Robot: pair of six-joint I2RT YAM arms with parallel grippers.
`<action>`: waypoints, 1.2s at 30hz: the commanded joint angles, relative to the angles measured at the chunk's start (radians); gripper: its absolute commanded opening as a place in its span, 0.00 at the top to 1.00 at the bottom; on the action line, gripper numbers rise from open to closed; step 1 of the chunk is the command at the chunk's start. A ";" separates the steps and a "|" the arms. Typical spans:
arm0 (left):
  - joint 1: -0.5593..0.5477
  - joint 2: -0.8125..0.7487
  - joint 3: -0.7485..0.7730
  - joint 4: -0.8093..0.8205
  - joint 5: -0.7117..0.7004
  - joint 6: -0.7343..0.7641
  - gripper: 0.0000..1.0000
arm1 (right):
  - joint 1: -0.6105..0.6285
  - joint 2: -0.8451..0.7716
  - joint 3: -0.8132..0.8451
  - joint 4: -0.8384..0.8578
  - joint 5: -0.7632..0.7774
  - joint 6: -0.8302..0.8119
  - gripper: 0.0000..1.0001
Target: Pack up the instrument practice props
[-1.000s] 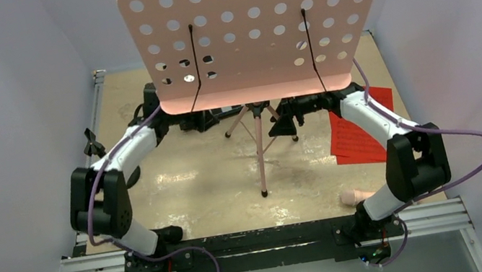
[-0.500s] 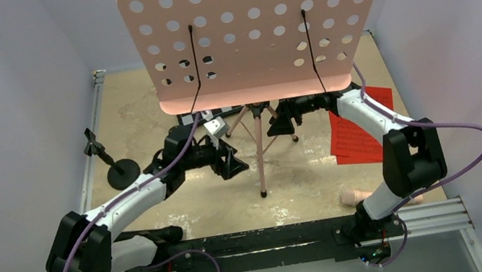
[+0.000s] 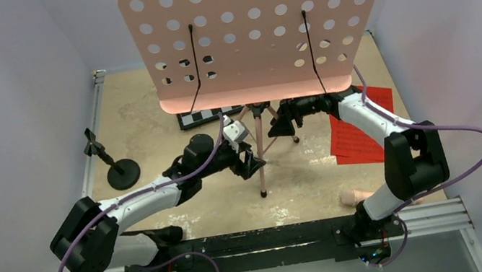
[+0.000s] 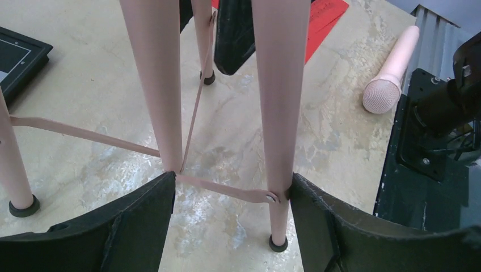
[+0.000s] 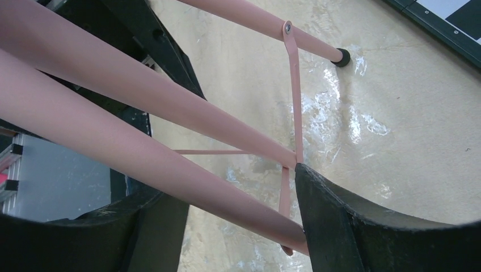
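Pink music stand (image 3: 258, 31) upright, mid-worktop toward the far edge, tripod feet down. Left gripper (image 3: 251, 166) low at the near leg, fingers spread, centre pole and one leg between them. Right gripper (image 3: 282, 126) also spread, two stand tubes passing between its fingers. Red sheets (image 3: 358, 135) flat by the right edge. Peach tube (image 3: 351, 196) at the near-right corner. Black peg stand (image 3: 115, 169) by the left edge.

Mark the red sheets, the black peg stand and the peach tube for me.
red sheets (image 3: 355, 143): top external view, middle of the stack.
black peg stand (image 3: 124, 174): top external view, its round base.
peach tube (image 4: 401, 54): left wrist view, mid-handle.
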 commanded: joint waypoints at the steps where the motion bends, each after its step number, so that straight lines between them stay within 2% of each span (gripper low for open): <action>1: 0.013 -0.022 0.085 -0.059 -0.210 0.048 0.23 | 0.014 -0.043 -0.047 -0.077 -0.031 0.050 0.33; 4: 0.063 -0.062 0.074 -0.092 -0.161 0.038 0.23 | 0.020 -0.056 -0.064 -0.083 -0.050 0.039 0.35; 12: 0.136 -0.139 0.057 -0.207 -0.124 0.155 0.24 | 0.078 -0.046 -0.112 -0.070 -0.079 0.012 0.35; 30: 0.288 -0.178 0.038 -0.233 0.024 0.550 0.27 | 0.122 -0.009 -0.081 -0.071 -0.091 0.017 0.36; 36: 0.312 -0.158 0.047 -0.234 0.120 0.576 0.33 | 0.123 -0.006 -0.070 -0.071 -0.059 0.037 0.29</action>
